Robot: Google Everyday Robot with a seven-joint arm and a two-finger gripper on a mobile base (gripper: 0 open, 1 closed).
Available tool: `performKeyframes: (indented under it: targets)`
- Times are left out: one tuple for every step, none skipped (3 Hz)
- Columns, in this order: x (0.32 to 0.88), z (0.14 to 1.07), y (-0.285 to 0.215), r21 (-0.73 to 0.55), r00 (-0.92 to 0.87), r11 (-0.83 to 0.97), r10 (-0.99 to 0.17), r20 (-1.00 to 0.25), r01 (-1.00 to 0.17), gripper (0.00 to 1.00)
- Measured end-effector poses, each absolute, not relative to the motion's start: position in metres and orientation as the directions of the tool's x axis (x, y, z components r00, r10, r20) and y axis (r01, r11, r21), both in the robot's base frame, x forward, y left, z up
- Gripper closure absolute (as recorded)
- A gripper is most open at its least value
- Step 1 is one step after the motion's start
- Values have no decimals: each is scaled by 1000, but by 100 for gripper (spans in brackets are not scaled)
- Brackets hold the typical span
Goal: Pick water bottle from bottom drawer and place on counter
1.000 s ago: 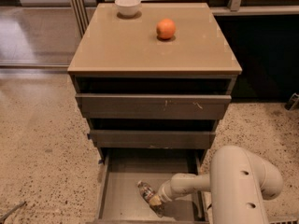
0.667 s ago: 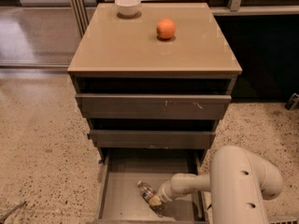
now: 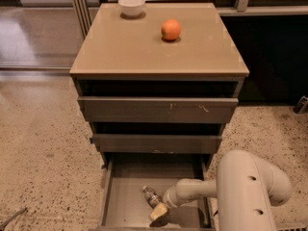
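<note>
Deep in the open bottom drawer (image 3: 124,207), near its front edge: gripper (image 3: 159,212) at the water bottle's (image 3: 151,196) lower end, hold impossible to tell. Bare floor to the left. Up on the counter (image 3: 144,54), orange (image 3: 171,30) and bowl (image 3: 132,6) toward the back edge.

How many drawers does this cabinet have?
3. The top drawer is just under the counter, the middle drawer below it, and the bottom drawer is pulled out, with the gripper and water bottle inside.

White bowl (image 3: 131,6), orange (image 3: 171,30) apart; speckled floor (image 3: 43,148), perhaps terrazzo.
</note>
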State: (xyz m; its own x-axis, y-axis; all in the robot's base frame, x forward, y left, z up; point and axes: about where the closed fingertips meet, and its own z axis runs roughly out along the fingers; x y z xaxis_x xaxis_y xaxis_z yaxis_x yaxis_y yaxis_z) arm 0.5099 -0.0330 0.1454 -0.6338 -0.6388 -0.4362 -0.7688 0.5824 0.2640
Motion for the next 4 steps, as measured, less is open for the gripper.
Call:
performKeyframes:
  targets:
    - [509, 143, -32, 261, -636, 586, -640, -432, -767, 0]
    - [505, 135, -24, 242, -646, 606, -642, -413, -757, 0]
    - [503, 134, -23, 252, -649, 605, -636, -417, -756, 0]
    - [499, 127, -20, 247, -646, 602, -651, -400, -760, 0]
